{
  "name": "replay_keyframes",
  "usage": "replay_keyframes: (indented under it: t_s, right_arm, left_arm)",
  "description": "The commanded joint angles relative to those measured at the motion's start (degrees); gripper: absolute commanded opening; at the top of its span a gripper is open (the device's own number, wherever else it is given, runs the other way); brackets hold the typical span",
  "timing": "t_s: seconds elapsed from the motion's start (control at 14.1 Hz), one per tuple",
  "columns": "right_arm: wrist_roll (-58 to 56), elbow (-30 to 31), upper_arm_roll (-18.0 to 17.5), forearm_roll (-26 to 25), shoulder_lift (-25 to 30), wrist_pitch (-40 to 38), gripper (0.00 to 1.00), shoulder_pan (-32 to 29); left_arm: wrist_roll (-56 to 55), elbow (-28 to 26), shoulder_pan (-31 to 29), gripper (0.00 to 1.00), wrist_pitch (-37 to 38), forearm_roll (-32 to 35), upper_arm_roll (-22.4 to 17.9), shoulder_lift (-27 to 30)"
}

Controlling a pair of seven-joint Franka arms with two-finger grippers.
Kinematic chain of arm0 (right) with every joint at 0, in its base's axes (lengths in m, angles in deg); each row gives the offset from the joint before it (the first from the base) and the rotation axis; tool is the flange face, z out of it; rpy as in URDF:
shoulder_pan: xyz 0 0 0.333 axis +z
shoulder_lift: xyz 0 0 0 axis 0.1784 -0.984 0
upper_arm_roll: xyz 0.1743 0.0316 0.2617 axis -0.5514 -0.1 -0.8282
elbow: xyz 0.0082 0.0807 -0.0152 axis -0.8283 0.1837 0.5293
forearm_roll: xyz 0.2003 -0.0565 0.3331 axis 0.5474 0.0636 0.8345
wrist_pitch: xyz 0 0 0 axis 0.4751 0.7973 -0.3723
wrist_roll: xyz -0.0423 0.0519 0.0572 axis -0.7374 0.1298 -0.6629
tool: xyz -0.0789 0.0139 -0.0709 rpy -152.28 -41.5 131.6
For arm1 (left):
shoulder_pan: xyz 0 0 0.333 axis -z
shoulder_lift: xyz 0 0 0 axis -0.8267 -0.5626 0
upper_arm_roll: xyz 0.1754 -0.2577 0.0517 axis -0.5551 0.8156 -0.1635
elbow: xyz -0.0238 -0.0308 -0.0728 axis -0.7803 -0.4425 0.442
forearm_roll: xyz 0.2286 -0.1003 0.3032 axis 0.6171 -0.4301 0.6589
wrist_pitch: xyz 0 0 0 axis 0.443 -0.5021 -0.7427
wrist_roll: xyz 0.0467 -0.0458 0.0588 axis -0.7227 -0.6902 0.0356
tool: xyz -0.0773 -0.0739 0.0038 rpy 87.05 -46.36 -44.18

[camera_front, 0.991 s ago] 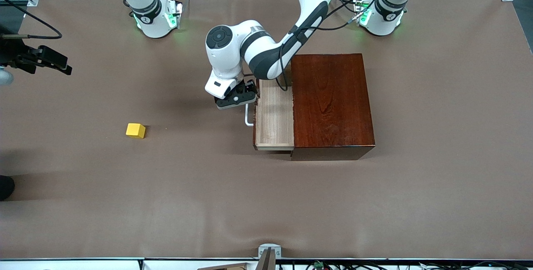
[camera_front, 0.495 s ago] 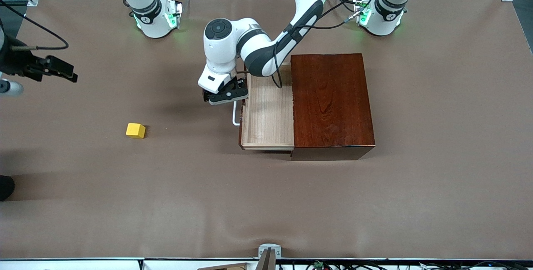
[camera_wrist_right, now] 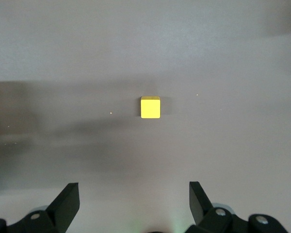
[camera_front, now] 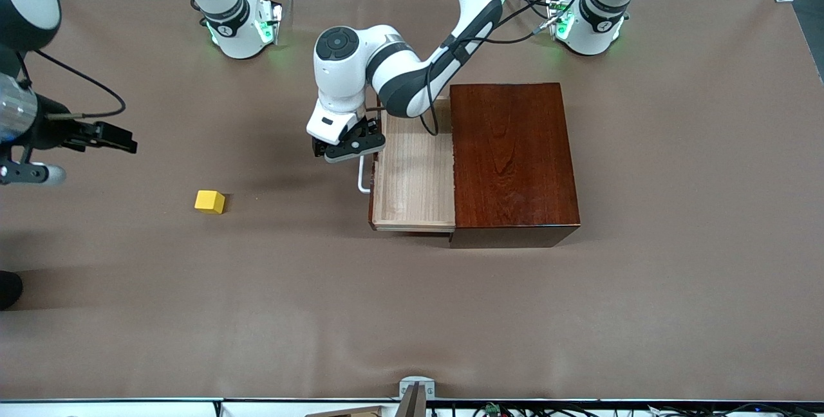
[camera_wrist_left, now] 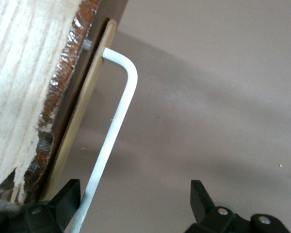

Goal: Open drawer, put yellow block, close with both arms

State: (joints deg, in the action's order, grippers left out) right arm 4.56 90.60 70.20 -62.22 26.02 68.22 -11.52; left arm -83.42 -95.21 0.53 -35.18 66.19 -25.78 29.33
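Clearly our left claw (camera_front: pixel 348 150) stood open around the drawer (camera_front: pixel 415 176) handle (camera_wrist_left: pixel 114 126); the right claw (camera_wrist_right: pixel 134 199), open, hung above the yellow block (camera_front: pixel 210 201) on the surface (camera_front: pixel 257 307). An off-centre descent could nudge it away.

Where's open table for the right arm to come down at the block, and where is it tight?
Bare cloth rings the yellow block, with a wide gap between it and the drawer. The open right gripper hangs above it. It is tight at the handle, where the open left gripper sits.

High front view — two wrist close-ups.
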Motion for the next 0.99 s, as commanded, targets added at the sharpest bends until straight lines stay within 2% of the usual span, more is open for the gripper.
replay_keyframes:
  t_s: [0.0, 0.14, 0.35, 0.57, 0.78, 0.92]
  right_arm:
    - [0.78, -0.05, -0.52, -0.62, -2.38, 2.00, 1.00, -0.60]
    - [1.57, 0.13, -0.52, -0.36, -4.67, 3.67, 1.00, -0.95]
    - [3.76, 0.39, -0.43, -0.01, -7.57, 6.66, 1.00, -0.95]
    - [6.23, 2.40, -0.43, -0.01, -9.94, 9.72, 1.00, -0.87]
    - [6.23, 11.17, -0.43, -0.01, -10.04, 19.64, 1.00, -0.87]
    - [6.23, 15.14, -0.43, -0.01, -10.13, 23.78, 1.00, -0.87]
  left_arm:
    - [-0.43, 0.08, -0.31, 1.00, 8.60, -0.85, -2.33, 3.61]
    - [-0.42, -0.01, -0.31, 1.00, 12.04, 0.54, -3.03, 4.93]
    - [-0.42, 0.17, -0.31, 1.00, 12.58, 0.82, -3.30, 5.20]
    - [0.71, -0.09, -1.18, 1.00, 13.63, 0.81, -5.05, 13.52]
    - [7.81, -0.27, -7.06, 1.00, 26.60, 1.60, -5.32, 20.83]
    - [11.42, -0.36, -11.62, 1.00, 31.63, 4.23, -5.23, 24.70]
